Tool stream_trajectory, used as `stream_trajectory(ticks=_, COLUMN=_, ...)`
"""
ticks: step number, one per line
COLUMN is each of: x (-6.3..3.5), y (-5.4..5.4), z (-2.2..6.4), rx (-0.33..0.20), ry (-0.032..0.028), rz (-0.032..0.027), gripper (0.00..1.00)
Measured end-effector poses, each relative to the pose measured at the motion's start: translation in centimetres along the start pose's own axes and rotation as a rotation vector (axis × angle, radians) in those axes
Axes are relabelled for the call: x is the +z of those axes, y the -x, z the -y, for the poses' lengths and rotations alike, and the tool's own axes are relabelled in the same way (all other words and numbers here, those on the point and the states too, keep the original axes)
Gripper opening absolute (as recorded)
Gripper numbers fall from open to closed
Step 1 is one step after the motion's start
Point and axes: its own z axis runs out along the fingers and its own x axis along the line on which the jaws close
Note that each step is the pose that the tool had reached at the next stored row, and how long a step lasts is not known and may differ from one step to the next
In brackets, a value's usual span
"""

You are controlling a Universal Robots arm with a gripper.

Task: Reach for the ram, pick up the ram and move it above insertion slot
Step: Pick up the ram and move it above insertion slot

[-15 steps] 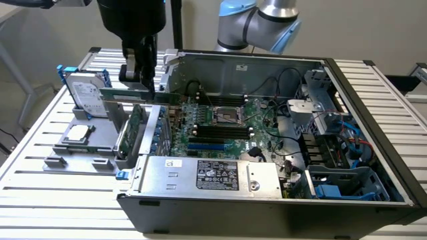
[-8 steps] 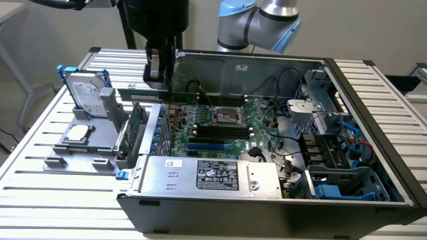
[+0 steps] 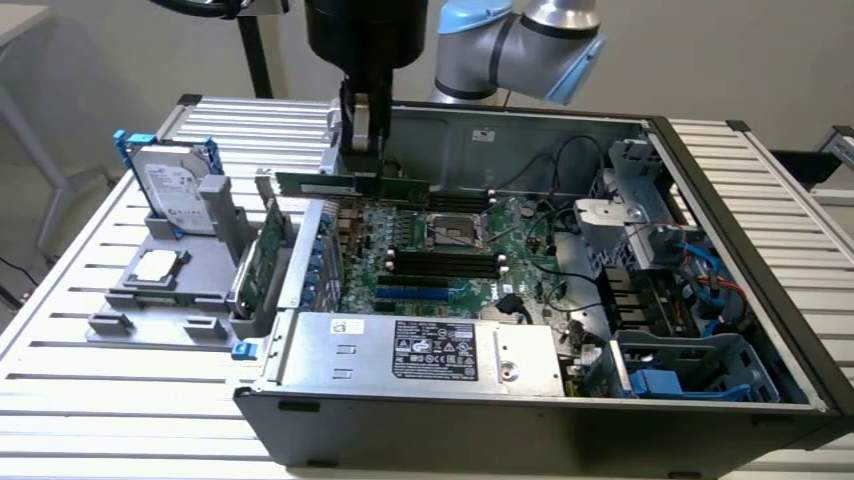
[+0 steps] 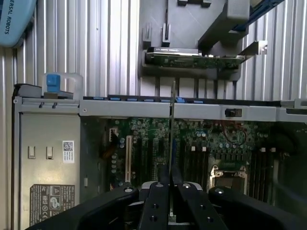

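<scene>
The ram (image 3: 398, 187) is a long thin green stick hanging level across the left wall of the open computer case, near the back. My gripper (image 3: 363, 162) comes straight down from above and is shut on the stick near its middle. In the wrist view the ram (image 4: 171, 129) shows edge-on as a thin line running out from between my black fingers (image 4: 158, 196). The black memory slots (image 3: 441, 264) lie on the board, lower and nearer the case's front than the stick. In the wrist view these slots (image 4: 197, 163) run parallel to the stick, just beside it.
On the exterior view's left a grey fixture (image 3: 160, 300) holds a hard drive (image 3: 171, 185), a chip (image 3: 156, 264) and an upright green expansion card (image 3: 271, 250). The power supply (image 3: 427, 350) fills the case's front left. The CPU socket (image 3: 454, 230) is near the exterior view's middle, and cables and drive cages (image 3: 654, 260) crowd the exterior view's right.
</scene>
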Motion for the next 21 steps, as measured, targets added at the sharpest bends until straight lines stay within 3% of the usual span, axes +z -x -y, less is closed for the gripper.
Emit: stream_trajectory(ticks=21, x=0.61, y=3.2, z=7.47, rx=0.000, ry=-0.0057, rz=-0.0002, gripper=0.13)
